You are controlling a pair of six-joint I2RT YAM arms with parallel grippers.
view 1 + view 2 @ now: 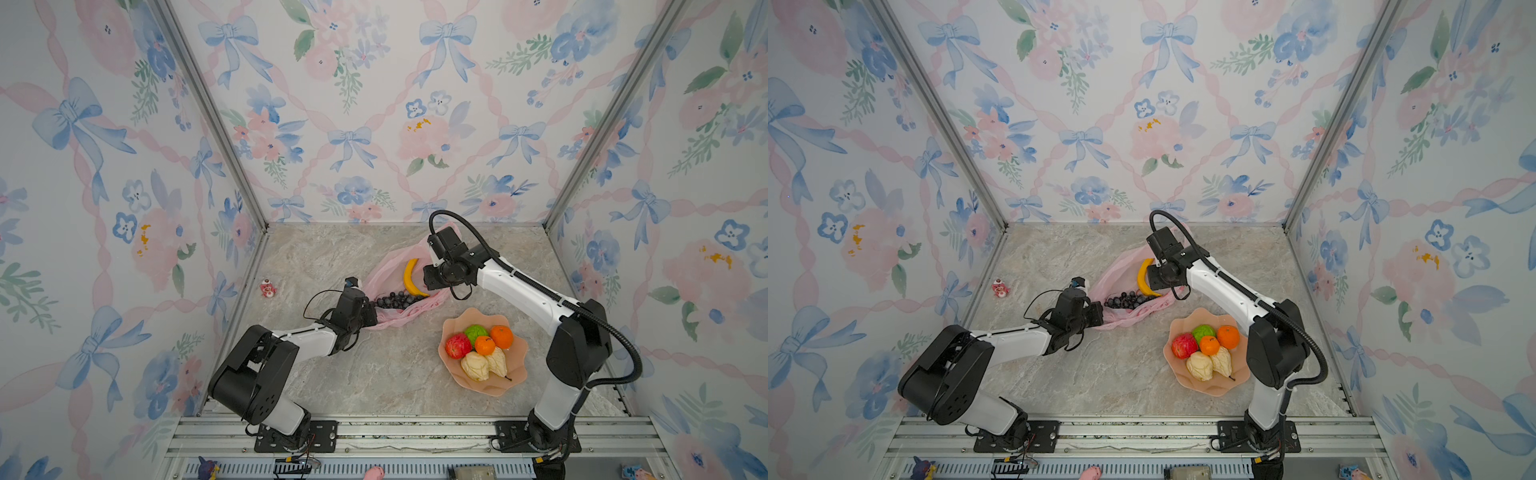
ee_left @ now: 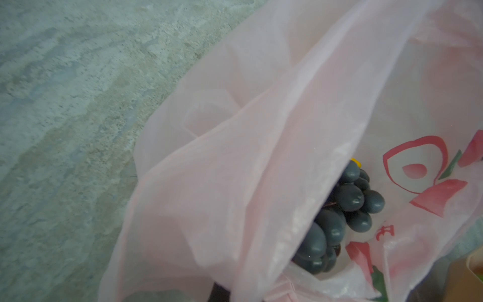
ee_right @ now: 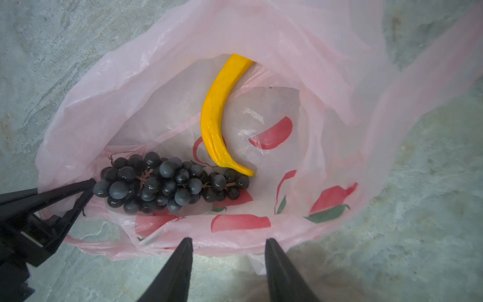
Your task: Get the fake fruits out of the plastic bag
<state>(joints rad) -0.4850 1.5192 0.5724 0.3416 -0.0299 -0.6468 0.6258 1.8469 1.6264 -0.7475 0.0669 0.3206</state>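
left gripper [image 3: 90, 184] is clamped tight on the rim of the plastic bag [image 3: 326, 78], at the bag's 8 o'clock edge in both top views. right gripper [image 3: 228, 251] hangs over the bag from its 3 o'clock side, jaws a middling width apart with nothing between them. its tips are above the bag's rim and clear of the fruit; whether they touch the film i cannot tell. the bag lies on the marble table [image 1: 374, 374], toward 12 o'clock of its middle, with its mouth gaping upward. inside it lie the grape bunch [image 3: 167, 183] and the banana [image 3: 222, 112]. seen from above, the banana curves away at 1 o'clock of the grapes, its lower tip just beside the end of the bunch. at 4 o'clock of the bag, near it but apart, sits the peach plate [image 1: 515, 376]. on it, huddled together, are the red fruit [image 1: 458, 345] at 9 o'clock, the green round fruit [image 1: 475, 332] at 11, an orange [image 1: 501, 336] at 1, a smaller orange [image 1: 484, 345] in the middle and two pale pears [image 1: 476, 366] at 6. a tiny figurine [image 1: 268, 288] stands at 9 o'clock of the bag, well apart.
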